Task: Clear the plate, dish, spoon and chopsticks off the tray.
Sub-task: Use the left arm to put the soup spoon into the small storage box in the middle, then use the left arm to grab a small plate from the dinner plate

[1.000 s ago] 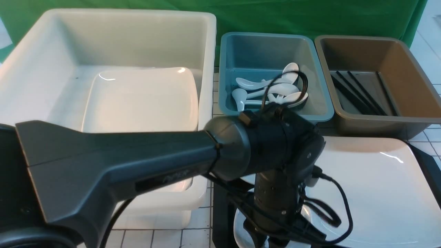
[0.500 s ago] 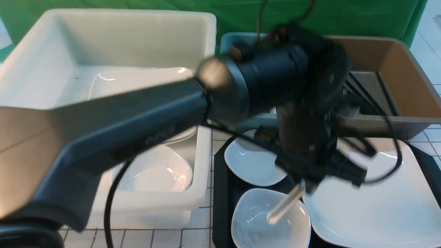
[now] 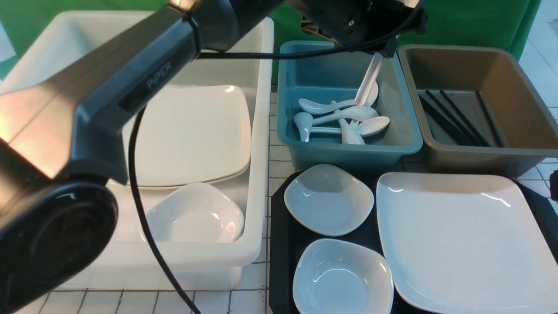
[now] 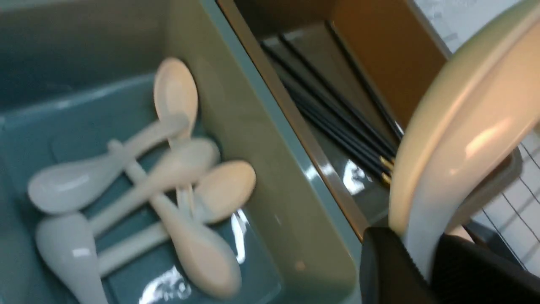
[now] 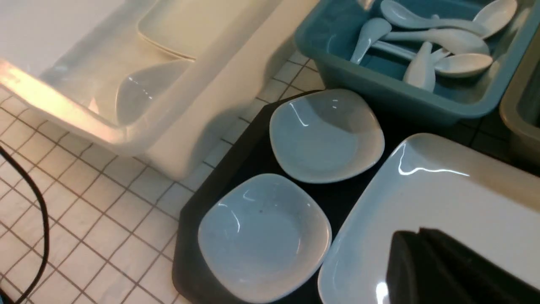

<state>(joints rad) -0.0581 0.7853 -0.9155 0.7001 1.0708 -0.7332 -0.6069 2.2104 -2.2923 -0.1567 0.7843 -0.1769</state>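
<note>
Under the tray [image 3: 281, 246], white gridded tabletop [image 3: 244, 301]; behind, green backdrop [image 3: 457, 22], seemingly cloth.

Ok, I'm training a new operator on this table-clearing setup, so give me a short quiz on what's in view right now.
1. True or false: the left gripper holds the spoon off the tray.
2. Where do the chopsticks lie? A on the tray, B in the brown tub, C in the left gripper.
3. How many small dishes stand on the tray?
Key: 1 true; 2 B; 3 two.
</note>
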